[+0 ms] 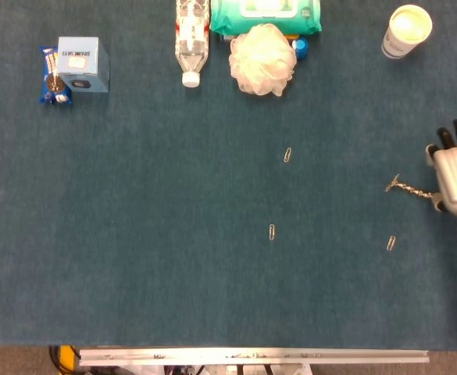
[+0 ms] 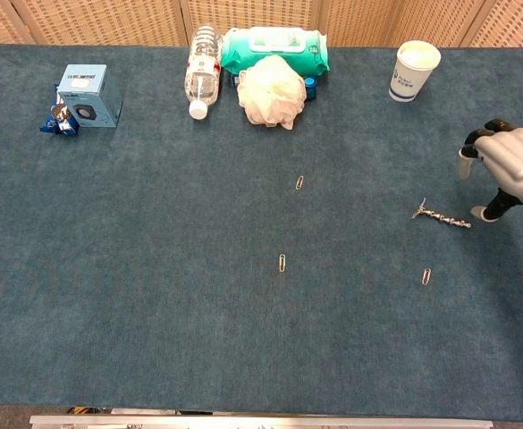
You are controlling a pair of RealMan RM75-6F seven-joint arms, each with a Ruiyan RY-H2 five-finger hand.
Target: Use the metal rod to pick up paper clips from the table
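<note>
We note the right hand (image 2: 516, 165) at the far right edge of the table (image 2: 154, 295), fingers (image 2: 485, 136) spread apart and holding nothing that we can see. The metal rod (image 2: 442, 216) lies on the table just beside the hand, its near end close to the thumb; whether they touch we cannot tell. The left hand is not in view.

Three paper clips sit loose on the table: one near the middle (image 2: 299, 182), one below it (image 2: 282, 264), and one just below the rod (image 2: 426, 276).

Risks as we judge them:
- The rod is thin and lies flat, so a grasp from above could slip off or nudge it away.
- It lies near the right edge of the views, so a push outward could carry it out of sight or off the table.
- A shallow pinch may let the rod twist, so its tip misses the clips or knocks them aside.
</note>
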